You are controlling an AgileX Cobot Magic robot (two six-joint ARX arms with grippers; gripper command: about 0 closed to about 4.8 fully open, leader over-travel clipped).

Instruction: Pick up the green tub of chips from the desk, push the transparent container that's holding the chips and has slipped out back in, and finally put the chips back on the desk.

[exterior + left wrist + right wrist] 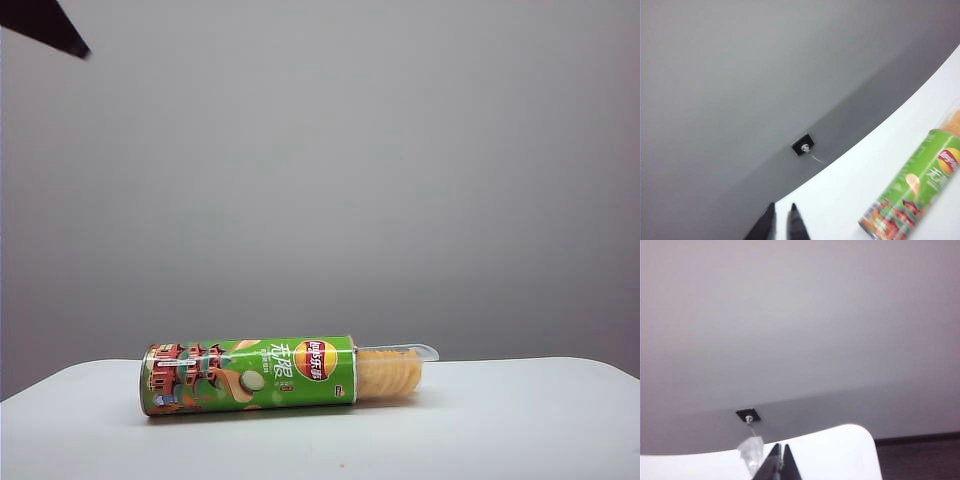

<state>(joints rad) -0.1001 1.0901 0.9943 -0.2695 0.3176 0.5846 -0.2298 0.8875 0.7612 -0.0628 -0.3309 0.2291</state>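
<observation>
White desk [520, 420] held the green tub of chips [250, 375] untouched; I needed both empty, closed grippers, left gripper [781, 220] and right gripper [779, 462], down to lift it.

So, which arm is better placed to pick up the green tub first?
Probably the left. The left gripper, shut, hangs above the desk with the green tub of chips well below it. The right gripper, also shut, doesn't see the tub.

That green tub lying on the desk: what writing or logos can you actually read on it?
Round red-and-yellow Lay's logo on the green tub of chips; its lettering is too small to read.
Large white Chinese characters beside it: 无限.
Small print near the open end: unreadable.
Nothing else carries text.
</observation>
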